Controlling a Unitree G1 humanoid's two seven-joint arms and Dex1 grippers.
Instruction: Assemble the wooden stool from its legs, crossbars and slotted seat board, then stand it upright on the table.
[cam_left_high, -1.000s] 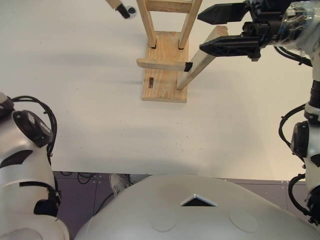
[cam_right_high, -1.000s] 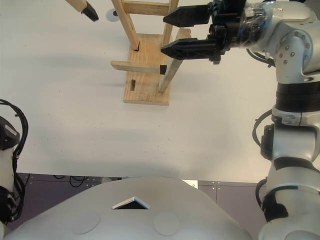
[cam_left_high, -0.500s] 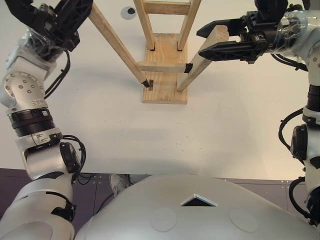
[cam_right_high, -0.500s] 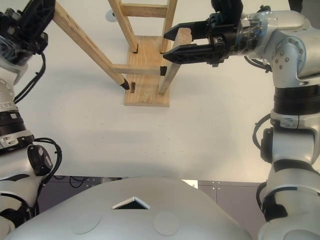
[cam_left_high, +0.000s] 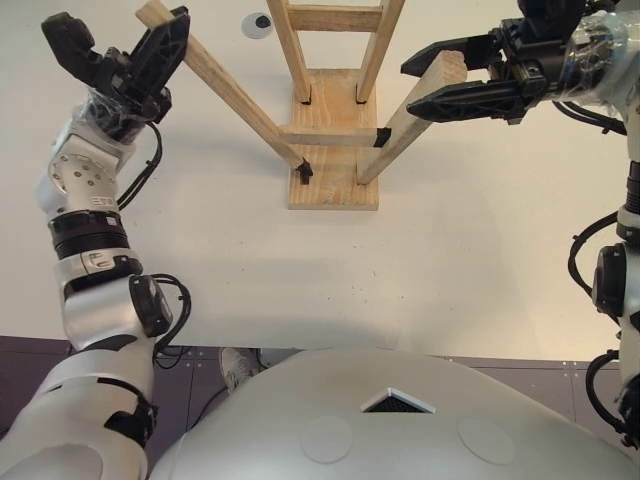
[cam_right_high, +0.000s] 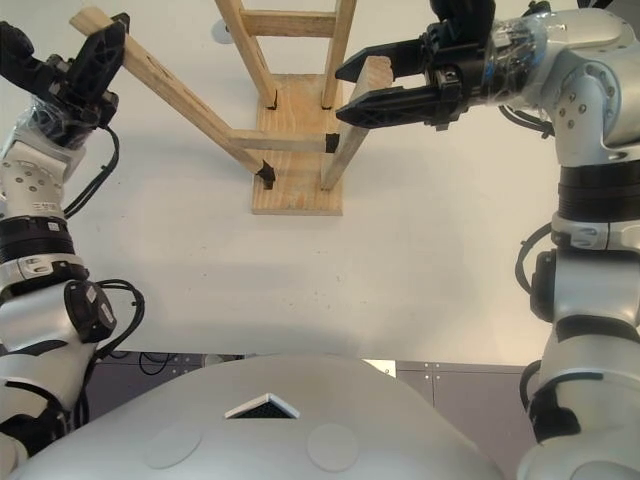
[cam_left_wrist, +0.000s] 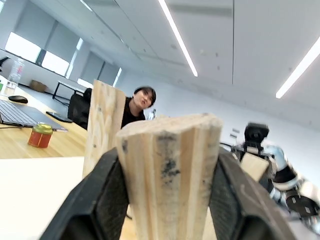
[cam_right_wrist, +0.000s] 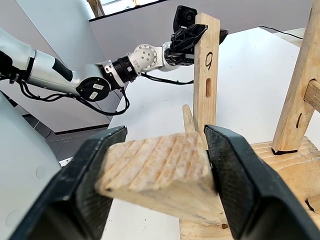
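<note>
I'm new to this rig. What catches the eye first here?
The left gripper clamps the left leg, slanted, its tip at the near-left of the seat board; the right gripper clamps the right leg at the board's near-right corner. Two far legs stand on the flat board.

White table (cam_left_high: 200, 250) spread wide, with dark floor tiles (cam_left_high: 190, 372) and loose cables (cam_left_high: 168, 352) just past its near edge. Overhead, a white ceiling (cam_left_wrist: 125, 30) lit by 2 long strip lights (cam_left_wrist: 177, 37). Far off, a row of bright windows (cam_left_wrist: 30, 56) and a pale wall (cam_left_wrist: 200, 102). Nearer, a wooden desk (cam_left_wrist: 20, 145) carrying a laptop (cam_left_wrist: 12, 112), a mouse (cam_left_wrist: 20, 99) and a small jar (cam_left_wrist: 40, 136), with a dark chair (cam_left_wrist: 79, 107) behind. Elsewhere, a grey partition (cam_right_wrist: 60, 25).
</note>
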